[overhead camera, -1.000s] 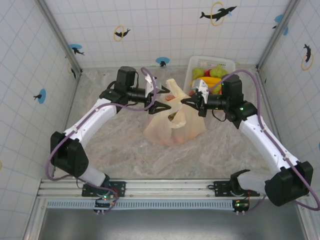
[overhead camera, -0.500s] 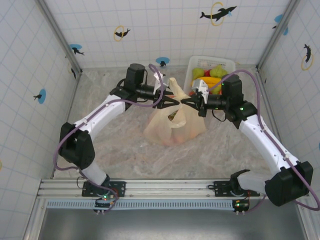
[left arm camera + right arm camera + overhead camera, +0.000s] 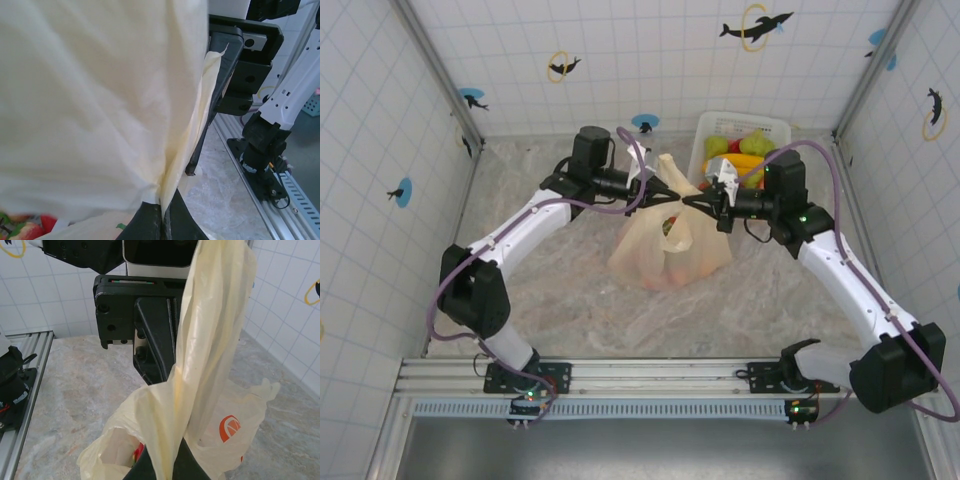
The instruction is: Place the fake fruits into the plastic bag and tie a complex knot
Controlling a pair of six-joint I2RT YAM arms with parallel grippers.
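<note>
The cream-yellow plastic bag (image 3: 668, 252) stands mid-table with its mouth partly open. Red fake fruits (image 3: 669, 228) show inside it, also seen as a red fruit (image 3: 137, 453) through the mouth. My left gripper (image 3: 671, 199) is shut on one raised bag handle (image 3: 185, 150), its jaws (image 3: 163, 212) pinching the film. My right gripper (image 3: 689, 201) faces it tip to tip, shut on the same handle (image 3: 210, 340), which rises from its jaws (image 3: 169, 456). No knot is seen in the handles.
A white basket (image 3: 775, 128) at the back right holds more fake fruits (image 3: 745, 160), green, yellow and red, just behind my right arm. Tiled walls close in the marbled table (image 3: 550, 290). An aluminium rail (image 3: 650, 375) runs along the near edge.
My left arm swung right to the bag and its jaws went from open to shut on a handle. The bag's top is now drawn up between both grippers. The right arm stayed put.
</note>
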